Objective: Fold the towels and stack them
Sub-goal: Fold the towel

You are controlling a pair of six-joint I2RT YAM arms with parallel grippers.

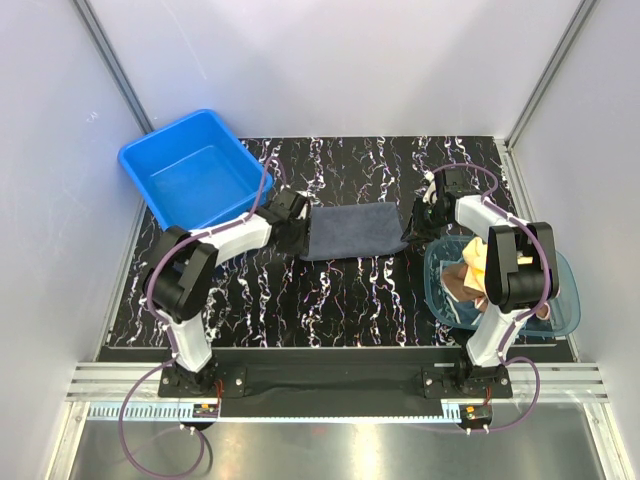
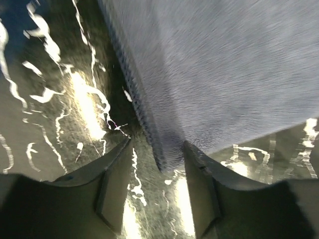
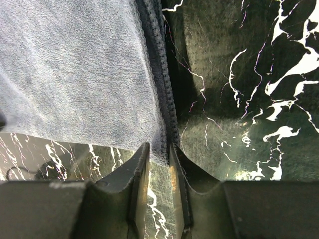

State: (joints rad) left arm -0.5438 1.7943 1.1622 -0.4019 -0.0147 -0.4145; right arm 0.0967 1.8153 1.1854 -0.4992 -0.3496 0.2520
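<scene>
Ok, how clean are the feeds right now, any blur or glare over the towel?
Left wrist: motion-smeared, the towel pile streaked, hot glare on the tabletop. Right wrist: sharp, weave and hem crisp, with bright reflections off the marble pattern. Top view: evenly lit, sharp, only soft shadows.

Left wrist cam is all motion smear, so the navy-grey towel goes mushy and runs off frame at 12 and 3 o'clock. Right wrist cam chops it at 12 and 9. From above, the right arm covers the teal bowl's middle, so the crumpled towels inside can't be sorted out. The left gripper and right gripper look small and dark but clear enough to read.
</scene>
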